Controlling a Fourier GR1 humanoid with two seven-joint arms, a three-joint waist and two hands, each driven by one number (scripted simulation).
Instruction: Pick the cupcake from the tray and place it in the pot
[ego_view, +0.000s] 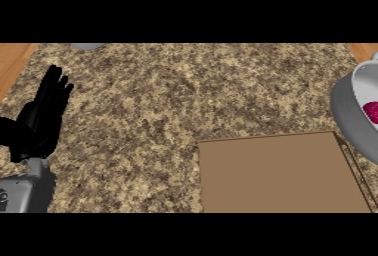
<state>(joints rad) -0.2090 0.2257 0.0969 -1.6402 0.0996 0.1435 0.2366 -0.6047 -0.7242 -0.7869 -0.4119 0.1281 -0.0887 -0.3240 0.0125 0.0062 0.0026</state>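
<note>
A grey pot (345, 115) sits at the right edge of the head view, partly cut off. Inside it lies a pink cupcake (370, 111), only partly visible. A flat brown tray (277, 175) lies on the speckled counter at the lower right with nothing on it. My left hand (40, 120) rests at the left edge, fingers straight and pointing up, holding nothing. My right hand does not show.
The speckled granite counter (184, 90) fills most of the view. Wooden surfaces (13, 60) show at the far left and top right corners. A small grey object (88, 46) peeks in at the top edge.
</note>
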